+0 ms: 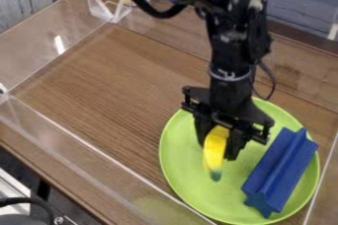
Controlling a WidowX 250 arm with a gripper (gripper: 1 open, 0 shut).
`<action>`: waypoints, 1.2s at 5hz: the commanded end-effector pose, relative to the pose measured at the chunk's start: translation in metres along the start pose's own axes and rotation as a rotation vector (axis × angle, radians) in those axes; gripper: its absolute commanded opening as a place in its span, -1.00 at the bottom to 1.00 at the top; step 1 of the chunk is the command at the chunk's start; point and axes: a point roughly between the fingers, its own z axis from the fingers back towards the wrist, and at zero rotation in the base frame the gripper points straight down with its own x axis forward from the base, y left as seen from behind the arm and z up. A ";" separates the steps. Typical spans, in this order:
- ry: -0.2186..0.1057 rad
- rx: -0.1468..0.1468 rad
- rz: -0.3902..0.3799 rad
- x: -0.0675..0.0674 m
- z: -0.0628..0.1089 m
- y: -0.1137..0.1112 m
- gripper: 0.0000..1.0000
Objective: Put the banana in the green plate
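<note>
Banana [215, 153] over green plate [185, 165]

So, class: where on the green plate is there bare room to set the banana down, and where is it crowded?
The green plate is bare across its left half, from the rim in to the gripper, which holds the banana over the middle. The near left rim is free too. The right side is crowded: the blue block lies there, close beside the banana.
</note>
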 end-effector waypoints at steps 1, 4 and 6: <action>-0.034 -0.002 0.004 0.005 -0.003 0.004 -1.00; -0.025 0.001 0.006 0.002 -0.002 0.011 1.00; -0.061 -0.019 0.005 0.001 0.034 0.014 1.00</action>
